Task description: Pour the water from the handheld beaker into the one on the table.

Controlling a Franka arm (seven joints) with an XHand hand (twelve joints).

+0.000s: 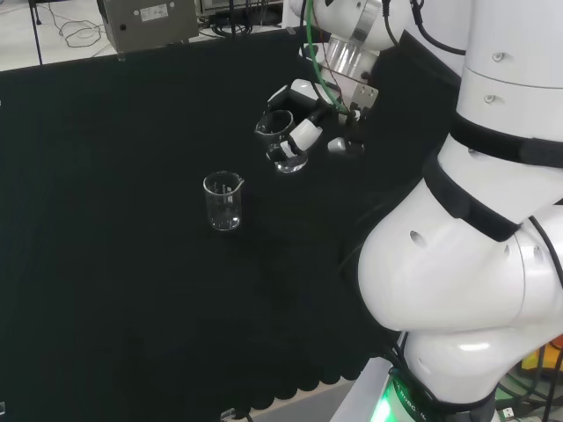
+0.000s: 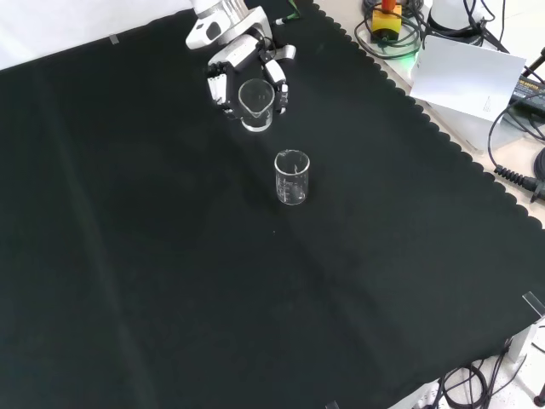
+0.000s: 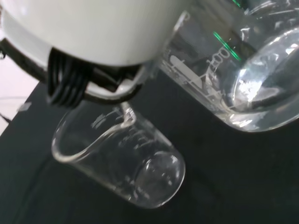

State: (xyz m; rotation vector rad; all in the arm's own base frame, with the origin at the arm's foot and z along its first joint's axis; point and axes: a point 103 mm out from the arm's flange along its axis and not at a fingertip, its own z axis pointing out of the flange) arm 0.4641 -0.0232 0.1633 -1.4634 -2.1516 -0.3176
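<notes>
Black cloth surface [image 2: 153,256], scalloped edge, cables and gear beyond it. Item one: my hand [image 1: 303,110], fingers curled round the handheld beaker [image 1: 280,141], carried above the cloth and tipped a little, water visible in its base in the wrist view. Item two: the table beaker [image 2: 291,177], upright, apart from my hand, nearer the camera in the front view; it looks empty. Status, as I judge it: grasp and lift done; approach, tilt and pour remain.
</notes>
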